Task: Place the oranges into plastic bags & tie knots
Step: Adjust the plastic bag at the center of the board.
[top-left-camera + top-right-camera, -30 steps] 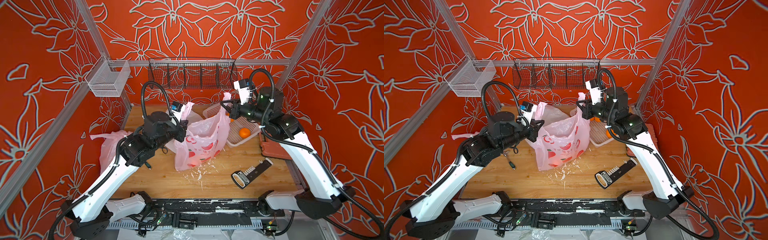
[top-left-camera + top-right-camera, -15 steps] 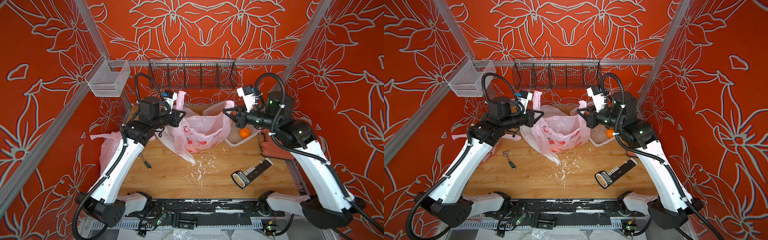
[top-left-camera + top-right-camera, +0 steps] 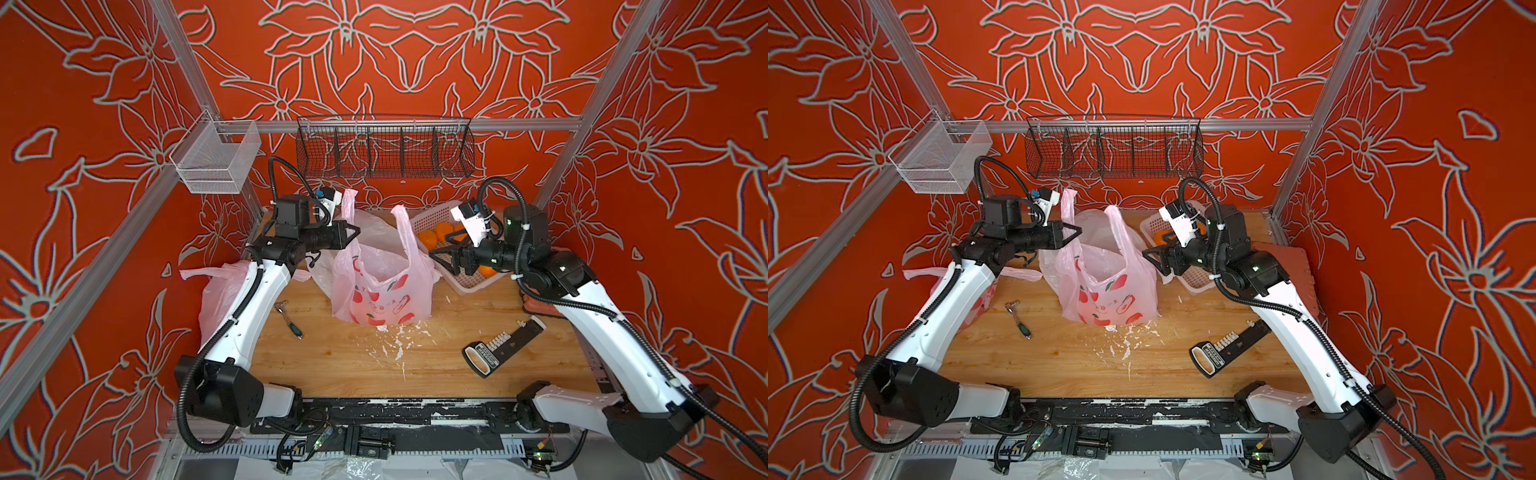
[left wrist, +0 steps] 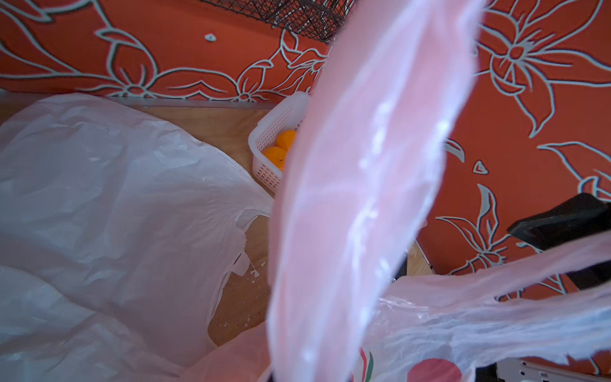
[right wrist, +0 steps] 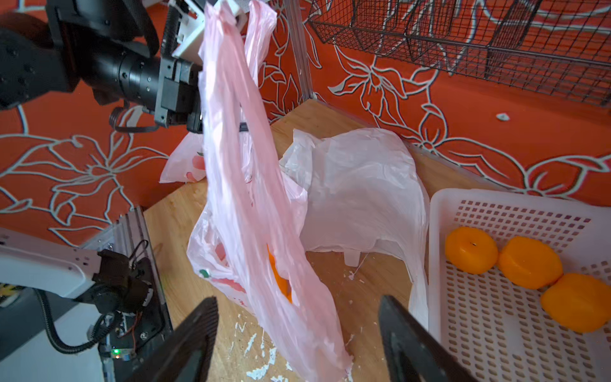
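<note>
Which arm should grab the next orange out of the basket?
Right. The right gripper is open and empty, close beside the basket that holds the oranges. The left gripper is shut on a handle of the pink bag, holding it up; letting go would likely let it slump.

Both top views look steeply down from the front over the whole table (image 3: 353, 365). Close in, the left wrist view faces two o'clock, the right ten; both share pink bag (image 4: 357, 198) and basket (image 5: 479, 314).
</note>
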You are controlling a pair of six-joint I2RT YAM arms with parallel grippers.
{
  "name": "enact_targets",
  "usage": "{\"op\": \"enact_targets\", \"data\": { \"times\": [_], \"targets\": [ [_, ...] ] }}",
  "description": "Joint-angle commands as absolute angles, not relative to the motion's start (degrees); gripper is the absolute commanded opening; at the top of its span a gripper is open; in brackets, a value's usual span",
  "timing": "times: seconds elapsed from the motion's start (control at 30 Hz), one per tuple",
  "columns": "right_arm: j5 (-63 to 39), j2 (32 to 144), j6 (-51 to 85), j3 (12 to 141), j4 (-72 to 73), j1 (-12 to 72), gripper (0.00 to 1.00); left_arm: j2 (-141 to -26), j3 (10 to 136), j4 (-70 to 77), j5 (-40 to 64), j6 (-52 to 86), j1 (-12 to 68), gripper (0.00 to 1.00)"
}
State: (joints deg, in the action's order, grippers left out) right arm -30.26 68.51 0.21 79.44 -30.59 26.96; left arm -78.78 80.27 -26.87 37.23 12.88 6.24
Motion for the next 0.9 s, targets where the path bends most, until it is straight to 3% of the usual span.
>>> {"op": "enact_targets", "data": {
  "times": [0.0,0.2,0.43,0.87],
  "targets": [
    [-35.1,65.2,-3.8,76.7,-23.0,26.6,0.82,-78.3,80.8,-25.0,39.5,12.3,5.5,0.0],
    [-43.3,65.9,-2.0,70.5,-8.8,26.6,0.87,-77.1,80.0,-25.1,40.0,11.2,5.4,0.0],
    [-56.9,71.7,-3.1,72.1,-4.3,25.2,0.98,-76.6,79.5,-25.1,41.3,11.4,5.2,0.0],
    [-58.3,80.8,-2.3,74.0,0.4,22.6,0.98,-76.1,79.2,-25.7,42.3,11.3,5.2,0.0]
  ]
}}
